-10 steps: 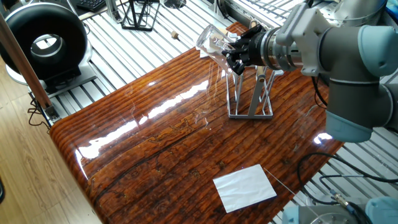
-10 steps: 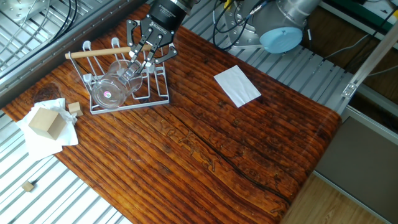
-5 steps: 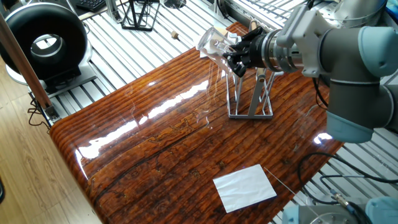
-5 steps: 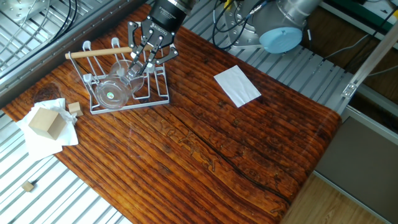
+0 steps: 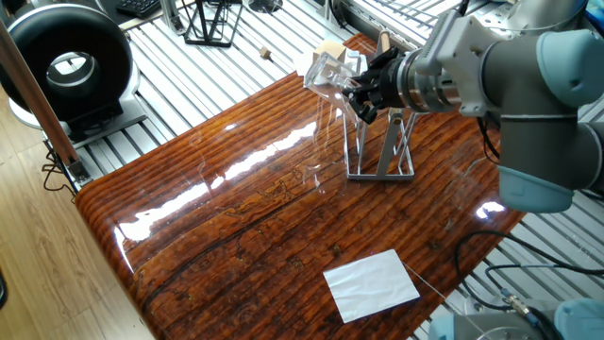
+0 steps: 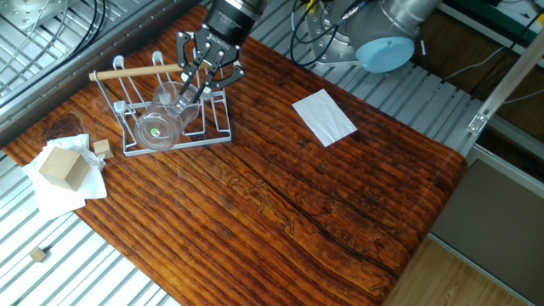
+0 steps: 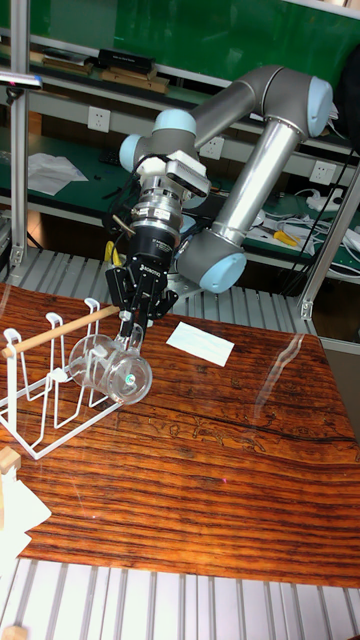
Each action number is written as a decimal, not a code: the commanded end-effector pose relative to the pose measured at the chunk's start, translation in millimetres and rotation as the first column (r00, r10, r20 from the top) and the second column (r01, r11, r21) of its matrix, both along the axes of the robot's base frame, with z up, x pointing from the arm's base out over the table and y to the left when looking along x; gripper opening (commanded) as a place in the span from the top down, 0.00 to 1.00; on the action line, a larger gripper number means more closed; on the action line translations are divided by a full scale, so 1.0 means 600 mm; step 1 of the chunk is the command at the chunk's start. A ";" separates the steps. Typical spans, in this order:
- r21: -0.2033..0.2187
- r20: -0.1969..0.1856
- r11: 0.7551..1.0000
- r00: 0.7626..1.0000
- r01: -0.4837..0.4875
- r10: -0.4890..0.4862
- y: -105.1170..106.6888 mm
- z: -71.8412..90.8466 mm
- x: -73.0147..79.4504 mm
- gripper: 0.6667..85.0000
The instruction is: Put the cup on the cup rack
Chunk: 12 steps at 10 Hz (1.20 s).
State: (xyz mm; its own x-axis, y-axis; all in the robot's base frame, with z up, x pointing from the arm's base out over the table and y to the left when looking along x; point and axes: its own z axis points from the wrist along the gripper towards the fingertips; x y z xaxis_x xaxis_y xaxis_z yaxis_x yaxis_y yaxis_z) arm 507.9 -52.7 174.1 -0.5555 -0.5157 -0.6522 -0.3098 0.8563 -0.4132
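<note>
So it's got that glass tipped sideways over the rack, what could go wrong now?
The gripper pinches only the handle of the glass, so the slick glass might slip and drop. The glass is clear and the rack pegs are thin, so it could miss a peg and knock against the wire or nudge the light rack.

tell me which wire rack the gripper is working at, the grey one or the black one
The grey cup rack with the wooden rod, on the table. The gripper holds the cup over it; the black stand sits off the table.
</note>
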 end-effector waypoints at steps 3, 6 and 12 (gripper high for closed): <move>-0.046 -0.063 0.999 0.998 0.010 -0.013 -0.019 -0.017 -0.019 1.00; -0.060 -0.071 0.998 0.997 0.023 -0.028 -0.028 -0.020 -0.022 1.00; -0.080 -0.097 0.996 0.995 0.025 -0.033 -0.035 -0.026 -0.032 1.00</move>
